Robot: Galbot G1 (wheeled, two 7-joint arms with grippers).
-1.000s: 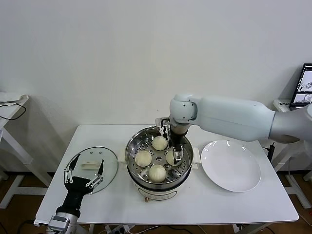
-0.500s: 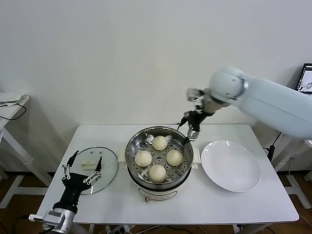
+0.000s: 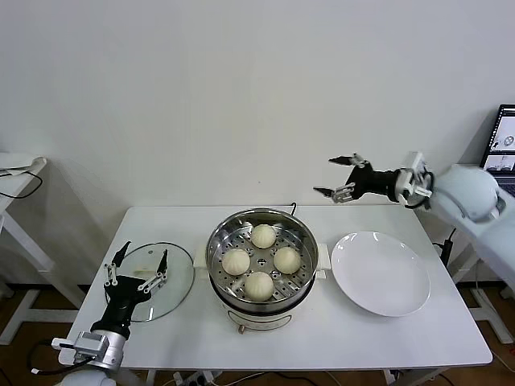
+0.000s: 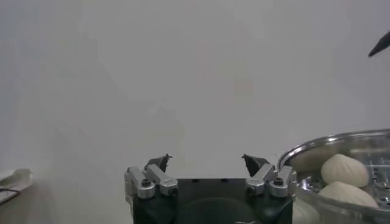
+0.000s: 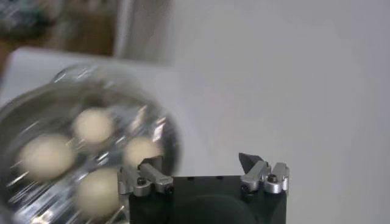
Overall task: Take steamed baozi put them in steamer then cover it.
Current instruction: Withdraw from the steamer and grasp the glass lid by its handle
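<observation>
Head view: four baozi (image 3: 261, 260) sit on the tray inside the steamer (image 3: 262, 309), mid-table; loading looks done, covering not yet done.
Cover: glass cover (image 3: 179, 272) lies flat on the table, left of the steamer, close beside it; its cream handle (image 3: 146, 273) faces up.
Left gripper: my left gripper (image 3: 135, 274) hangs over the cover, jaws spread wide, holding nothing, not touching the handle as far as I can tell.
Right gripper: my right gripper (image 3: 344, 176) is up in the air, above the plate (image 3: 381, 273), jaws wide, empty, clear of the steamer.
Risk 1: handle is low and narrow; if my jaws close off-centre, the cover can tilt or slip out on the lift.
Risk 2: glass on a smooth table; a push before the grip would slide it toward the table edge.
Risk 3: cover is about as wide as the steamer; a skewed set-down would leave it hung on the rim or sitting on a baozi.
Risk 4: right arm swinging back in would cross the cover's path.
</observation>
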